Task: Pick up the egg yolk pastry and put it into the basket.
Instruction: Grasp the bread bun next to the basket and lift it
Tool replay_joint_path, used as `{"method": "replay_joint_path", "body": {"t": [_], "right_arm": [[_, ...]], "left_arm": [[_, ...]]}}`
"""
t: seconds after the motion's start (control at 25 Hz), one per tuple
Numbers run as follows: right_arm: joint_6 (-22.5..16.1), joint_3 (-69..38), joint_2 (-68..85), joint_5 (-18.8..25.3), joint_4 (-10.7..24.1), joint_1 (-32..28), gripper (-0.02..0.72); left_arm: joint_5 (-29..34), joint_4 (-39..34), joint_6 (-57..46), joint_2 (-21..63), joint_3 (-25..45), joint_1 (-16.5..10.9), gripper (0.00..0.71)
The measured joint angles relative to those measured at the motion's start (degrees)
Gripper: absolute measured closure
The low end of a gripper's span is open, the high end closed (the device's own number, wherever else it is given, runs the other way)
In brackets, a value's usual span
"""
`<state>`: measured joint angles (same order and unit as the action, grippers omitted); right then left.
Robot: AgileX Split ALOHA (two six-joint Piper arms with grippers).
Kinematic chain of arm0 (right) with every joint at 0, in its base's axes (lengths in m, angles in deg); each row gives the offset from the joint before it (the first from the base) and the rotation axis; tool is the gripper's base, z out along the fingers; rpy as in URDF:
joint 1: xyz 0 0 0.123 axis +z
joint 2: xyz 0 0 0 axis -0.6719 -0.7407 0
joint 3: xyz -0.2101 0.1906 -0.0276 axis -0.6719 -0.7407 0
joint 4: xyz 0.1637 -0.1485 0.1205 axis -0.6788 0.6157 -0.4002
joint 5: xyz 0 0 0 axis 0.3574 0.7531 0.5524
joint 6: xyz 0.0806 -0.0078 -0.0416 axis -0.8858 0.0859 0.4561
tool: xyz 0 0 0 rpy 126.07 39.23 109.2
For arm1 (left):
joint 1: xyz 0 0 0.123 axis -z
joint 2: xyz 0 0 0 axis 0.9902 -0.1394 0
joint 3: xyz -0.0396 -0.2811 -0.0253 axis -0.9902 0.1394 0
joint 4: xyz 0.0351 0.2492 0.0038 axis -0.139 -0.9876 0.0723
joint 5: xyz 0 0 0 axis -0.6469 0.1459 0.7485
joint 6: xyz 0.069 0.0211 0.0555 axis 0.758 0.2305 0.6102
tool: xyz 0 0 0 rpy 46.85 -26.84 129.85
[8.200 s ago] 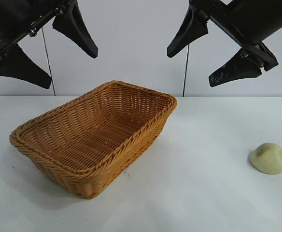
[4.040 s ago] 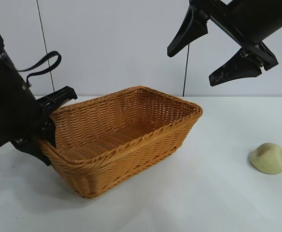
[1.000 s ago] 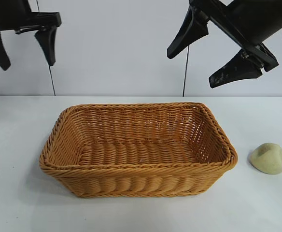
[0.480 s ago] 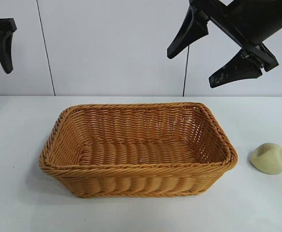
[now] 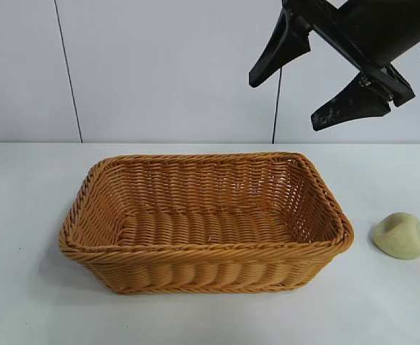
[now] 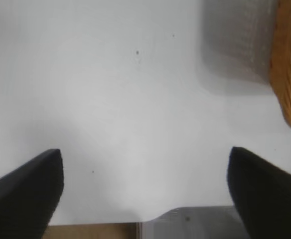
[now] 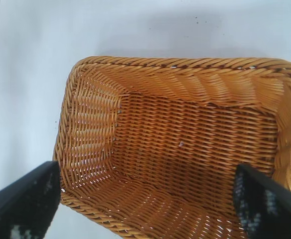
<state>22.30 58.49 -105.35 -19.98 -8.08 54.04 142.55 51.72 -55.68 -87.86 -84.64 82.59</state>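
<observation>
The orange-brown wicker basket (image 5: 206,219) stands empty in the middle of the white table; the right wrist view looks down into it (image 7: 185,144). The pale yellowish-green egg yolk pastry (image 5: 399,235) lies on the table to the right of the basket, apart from it. My right gripper (image 5: 307,79) hangs open and empty high above the basket's right end, well above the pastry. My left gripper (image 6: 145,189) is open and empty over bare table, out of the exterior view; a corner of the basket (image 6: 290,64) shows at the edge of its wrist view.
The table's edge (image 6: 185,219) shows between the left gripper's fingers. A white wall stands behind the table. Bare table lies left of the basket and between the basket and the pastry.
The left gripper has moved away to the left and out of the exterior view. Earlier it turned the basket to its present place. The right arm and the pastry have not moved.
</observation>
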Motion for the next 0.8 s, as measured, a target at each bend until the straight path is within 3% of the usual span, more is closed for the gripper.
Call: {"method": "replay_joint_path", "body": {"t": [0.28,0.48,0.64,0.8], "right_arm": [[0.0,0.0,0.0,0.1,0.0,0.0,0.034],[0.0,0.0,0.0,0.4,0.0,0.0,0.034],[0.0,0.0,0.0,0.4,0.0,0.0,0.034],[0.0,0.0,0.0,0.4,0.0,0.0,0.034]], "left_arm": [[-0.2,-0.7,0.1,22.7,16.4,0.0,0.065],[-6.4,-0.7,0.1,38.1,27.4,0.0,0.065],[-7.4,-0.2,0.1,48.1,33.0,0.0,0.065],[-7.7,0.5,0.1,56.4,34.2,0.0,0.065]]}}
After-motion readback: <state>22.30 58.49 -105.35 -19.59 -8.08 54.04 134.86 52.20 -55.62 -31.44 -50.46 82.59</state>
